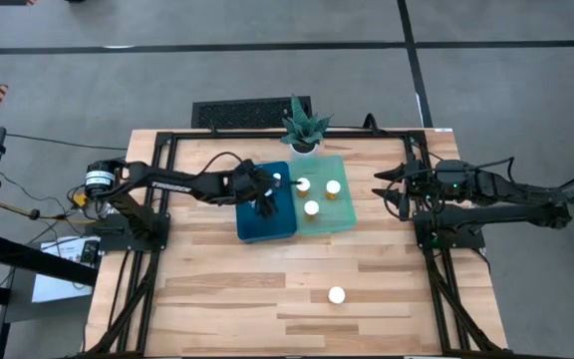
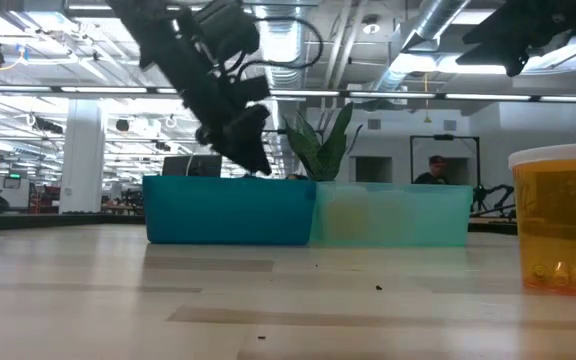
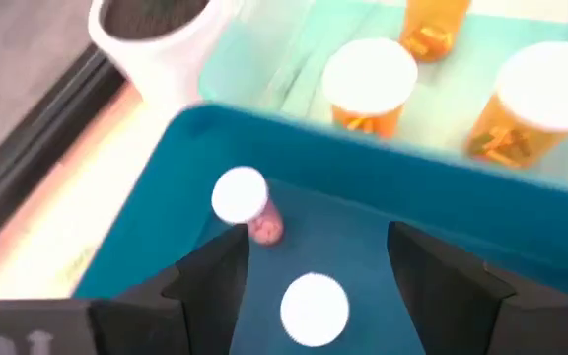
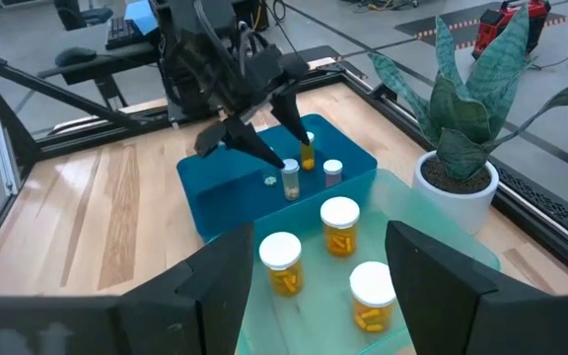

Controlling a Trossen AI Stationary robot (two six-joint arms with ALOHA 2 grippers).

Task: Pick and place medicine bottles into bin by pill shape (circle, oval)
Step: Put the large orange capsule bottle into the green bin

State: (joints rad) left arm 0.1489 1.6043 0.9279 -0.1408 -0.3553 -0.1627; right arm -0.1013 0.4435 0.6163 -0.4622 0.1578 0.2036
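Observation:
My left gripper (image 1: 265,207) hovers open over the dark blue bin (image 1: 252,224), fingers slanting down. In the left wrist view a small white-capped bottle (image 3: 315,309) stands on the bin floor between my fingers, with a gap on each side. A second small bottle (image 3: 242,197), holding pinkish pills, stands beside it. The right wrist view shows three small bottles in this bin (image 4: 290,179). Three wider amber bottles (image 1: 312,208) stand in the pale green bin (image 1: 342,221). One bottle (image 1: 337,295) stands alone on the table. My right gripper (image 1: 395,189) waits open at the table's right.
A potted green plant (image 1: 305,130) in a white pot stands just beyond the two bins at the table's far edge. Black frame rails (image 1: 167,179) run along both sides of the wooden table. Bare wood lies between the bins and the near edge, apart from the lone bottle.

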